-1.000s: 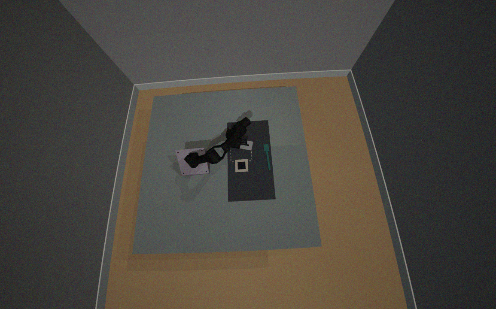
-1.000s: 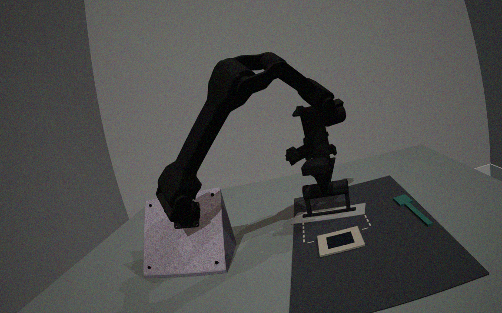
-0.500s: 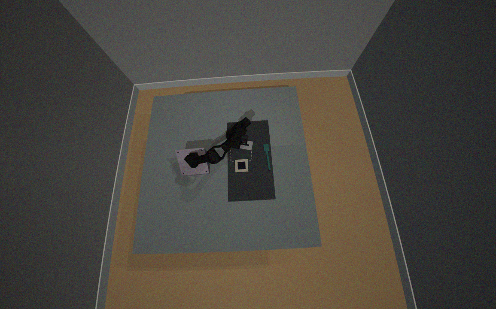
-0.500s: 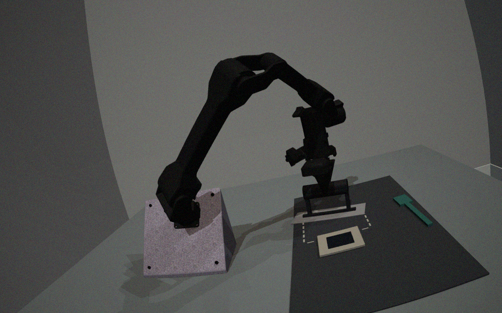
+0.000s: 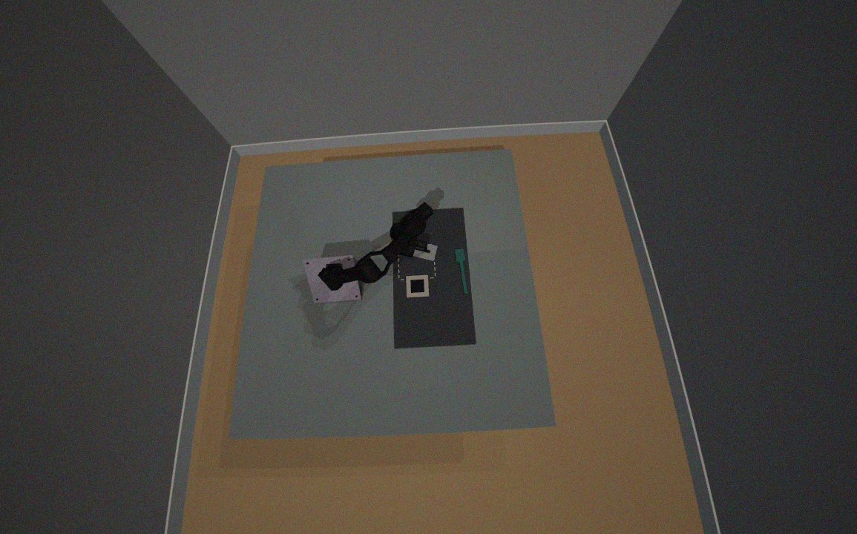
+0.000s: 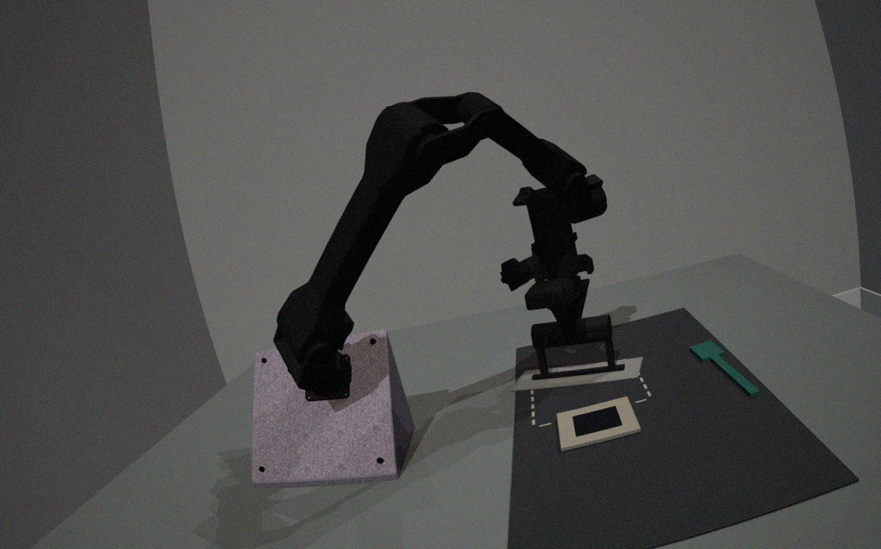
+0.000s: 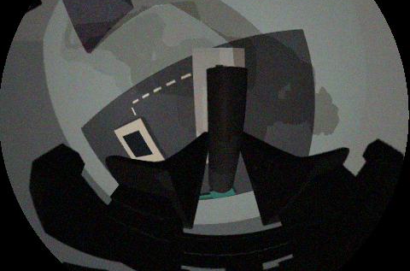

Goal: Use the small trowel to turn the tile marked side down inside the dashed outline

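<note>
The trowel has a black bar handle (image 6: 544, 335) (image 7: 226, 91) on two posts over a thin light blade (image 5: 428, 253) (image 6: 633, 368) (image 7: 199, 70). The blade lies flat on the mat and hides part of the dashed outline (image 5: 398, 268) (image 6: 532, 407) (image 7: 157, 89). My gripper (image 6: 570, 332) (image 7: 224, 136) points down and is shut on the middle of the handle. The cream tile (image 5: 417, 285) (image 6: 596, 421) (image 7: 137, 144) lies flat with its dark square facing up, at the outline's near edge and mostly outside it. The far side of the handle is hidden in the top and exterior views.
The dark mat (image 5: 431, 325) (image 6: 668, 477) (image 7: 171, 108) lies on the grey-green table (image 5: 325, 385). A flat green tool (image 5: 460, 255) (image 6: 706, 351) (image 7: 222, 193) lies near the mat's right edge. The arm stands on a speckled sloped base (image 6: 320, 437) (image 7: 94, 6) left of the mat.
</note>
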{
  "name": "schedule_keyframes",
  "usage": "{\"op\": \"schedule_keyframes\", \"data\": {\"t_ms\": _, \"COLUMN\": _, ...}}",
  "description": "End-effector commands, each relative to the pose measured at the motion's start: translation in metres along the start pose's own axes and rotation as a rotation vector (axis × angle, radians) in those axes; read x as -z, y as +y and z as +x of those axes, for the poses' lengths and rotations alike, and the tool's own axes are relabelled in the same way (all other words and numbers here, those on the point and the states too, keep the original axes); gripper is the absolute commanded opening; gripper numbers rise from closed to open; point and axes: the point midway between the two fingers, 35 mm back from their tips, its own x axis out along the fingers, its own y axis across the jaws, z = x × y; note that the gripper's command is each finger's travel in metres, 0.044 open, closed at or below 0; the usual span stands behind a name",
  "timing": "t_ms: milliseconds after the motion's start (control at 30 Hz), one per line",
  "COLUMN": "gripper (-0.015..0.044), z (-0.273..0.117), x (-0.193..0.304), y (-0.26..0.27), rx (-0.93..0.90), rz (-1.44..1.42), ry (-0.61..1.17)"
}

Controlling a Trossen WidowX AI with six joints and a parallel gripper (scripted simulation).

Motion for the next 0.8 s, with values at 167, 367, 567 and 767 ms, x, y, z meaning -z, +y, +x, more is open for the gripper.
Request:
{"op": "schedule_keyframes", "data": {"t_ms": 167, "gripper": 0.013, "z": 0.0017, "x": 0.0004, "y": 0.0003, "rx": -0.002, "rz": 0.268, "ry": -0.001}}
{"op": "schedule_keyframes", "data": {"t_ms": 367, "gripper": 0.013, "z": 0.0017, "x": 0.0004, "y": 0.0003, "rx": -0.002, "rz": 0.444, "ry": -0.001}}
{"op": "schedule_keyframes", "data": {"t_ms": 567, "gripper": 0.013, "z": 0.0017, "x": 0.0004, "y": 0.0003, "rx": -0.002, "rz": 0.619, "ry": -0.001}}
{"op": "schedule_keyframes", "data": {"t_ms": 767, "gripper": 0.013, "z": 0.0017, "x": 0.0004, "y": 0.0003, "rx": -0.002, "rz": 0.794, "ry": -0.001}}
